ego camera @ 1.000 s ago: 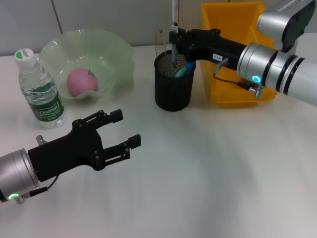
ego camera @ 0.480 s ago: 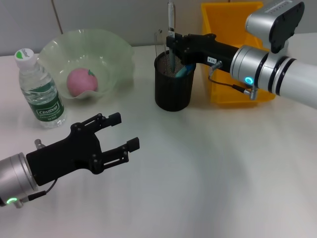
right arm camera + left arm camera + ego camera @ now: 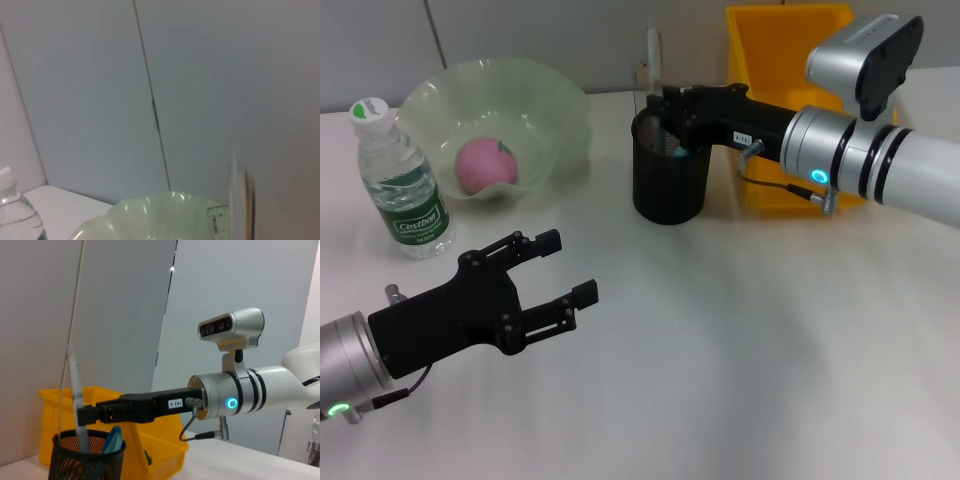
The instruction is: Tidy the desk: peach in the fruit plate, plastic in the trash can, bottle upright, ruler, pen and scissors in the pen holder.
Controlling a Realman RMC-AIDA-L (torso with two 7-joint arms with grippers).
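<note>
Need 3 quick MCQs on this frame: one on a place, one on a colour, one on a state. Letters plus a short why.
1. Where is the peach?
A. in the green fruit plate
B. in the yellow bin
C. on the bare table

2. What colour is the pen holder?
A. white
B. black
C. yellow

3. How does the bottle stand?
A. on its side
B. upside down
C. upright, cap on top

Key: 1 A, the pink fruit lies inside the wavy green plate. 2 B, it is black mesh, with the right gripper over its rim at the pen. 3 C, the cap points up. The left gripper hovers open, away from all of them.
</note>
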